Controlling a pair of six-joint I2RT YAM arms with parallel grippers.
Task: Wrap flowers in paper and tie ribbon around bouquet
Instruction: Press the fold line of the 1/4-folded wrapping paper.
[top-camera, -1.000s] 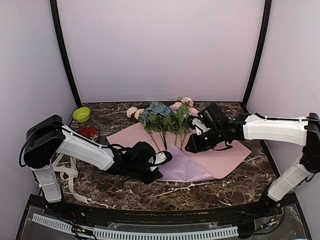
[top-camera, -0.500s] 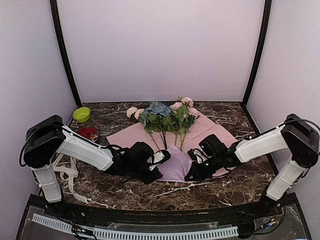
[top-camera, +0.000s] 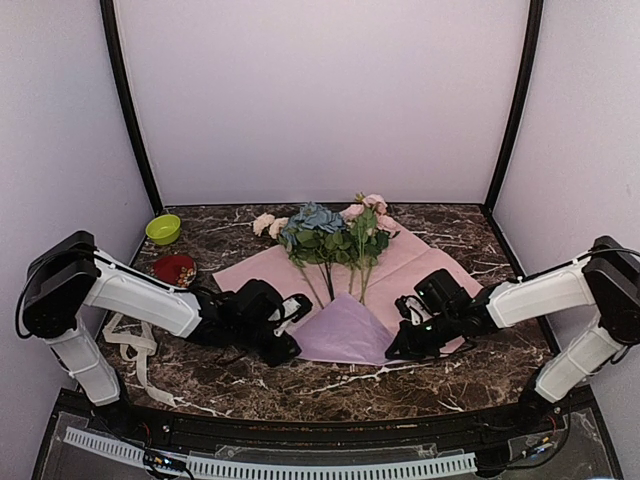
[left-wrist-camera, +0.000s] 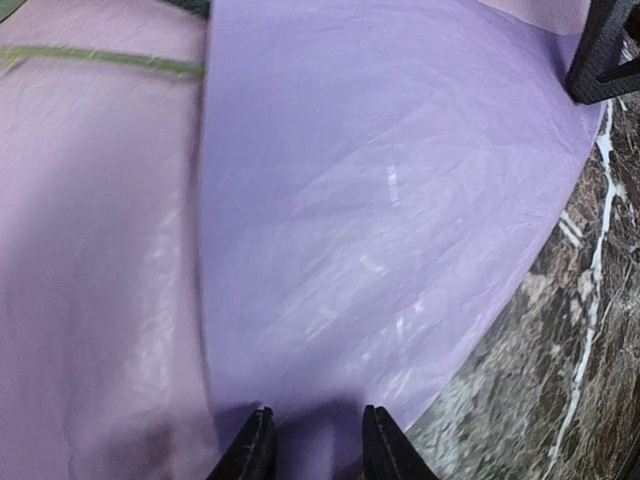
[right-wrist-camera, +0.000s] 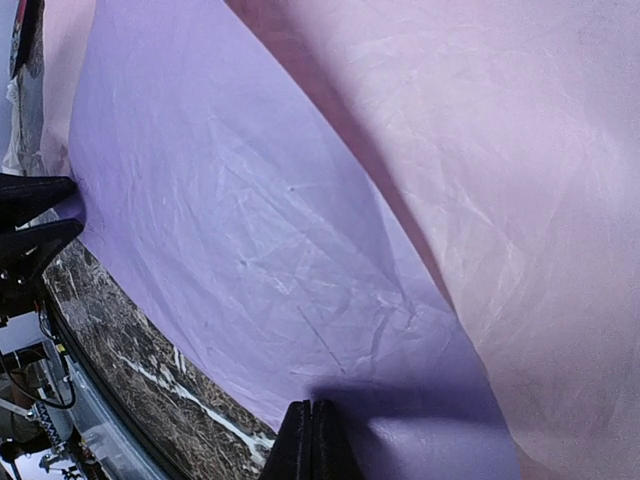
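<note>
**Me:** My right gripper (right-wrist-camera: 310, 425) is clamped tight on the near edge of the paper (top-camera: 345, 335), at about four o'clock of the turned-over lilac flap; my left gripper (left-wrist-camera: 318, 425) stands parted astride the same edge at eight o'clock, with a gap between its fingers, so it grips nothing.

**Partner:** And where does the sheet lie?

**Me:** Flat on the marble table (top-camera: 300, 390), pink face up; the near corner is folded over, so the lilac face shows as a triangle; the flowers (top-camera: 325, 240) lie across the sheet, heads at twelve o'clock, stems running down towards the flap's tip.

**Partner:** How will it handle?

**Me:** Light, thin and limp, I judge; it is creased already, so a hard tug could tear or crumple it, and it may slide on the polished stone; best taken at the edge on both sides and lifted evenly, so the fold rolls over the stems rather than dragging them.

**Partner:** The ribbon?

**Me:** The ribbon (top-camera: 143, 370) lies well apart, at nine o'clock by my left base; untouched.
</note>
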